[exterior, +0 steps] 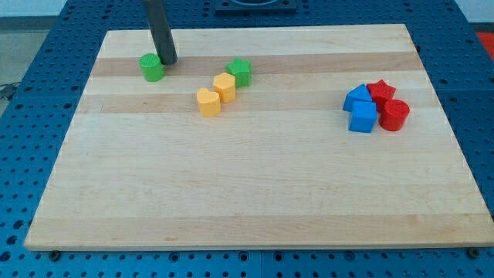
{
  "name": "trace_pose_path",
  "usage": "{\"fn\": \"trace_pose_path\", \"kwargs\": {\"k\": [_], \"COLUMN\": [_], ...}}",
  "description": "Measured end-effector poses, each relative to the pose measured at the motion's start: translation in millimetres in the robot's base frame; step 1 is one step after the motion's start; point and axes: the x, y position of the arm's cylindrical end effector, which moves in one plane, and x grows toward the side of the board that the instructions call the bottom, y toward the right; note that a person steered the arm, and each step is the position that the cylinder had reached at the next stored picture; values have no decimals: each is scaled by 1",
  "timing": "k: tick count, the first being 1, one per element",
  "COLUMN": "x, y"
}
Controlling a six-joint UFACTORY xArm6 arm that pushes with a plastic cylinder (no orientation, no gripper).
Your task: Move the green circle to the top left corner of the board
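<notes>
The green circle (152, 68) sits on the wooden board (255, 193) near the view's upper left. My tip (168, 61) is right beside it, at its right side, touching or almost touching. A green star (240, 71) lies further right. Two yellow blocks lie below it: a yellow hexagon (225, 86) and a yellow heart-like block (208, 101), touching each other.
At the view's right is a tight cluster: a blue block (356, 98), a blue cube (363, 117), a red star (380, 92) and a red cylinder (394, 114). The board rests on a blue perforated table (31, 69).
</notes>
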Motion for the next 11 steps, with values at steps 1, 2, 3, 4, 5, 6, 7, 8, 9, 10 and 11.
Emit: {"fn": "trace_pose_path", "kwargs": {"k": [1, 2, 3, 4, 5, 6, 7, 8, 9, 10, 11], "x": [17, 29, 30, 30, 37, 41, 48, 49, 49, 43, 33], "y": [35, 47, 45, 31, 21, 18, 16, 8, -3, -15, -23]}}
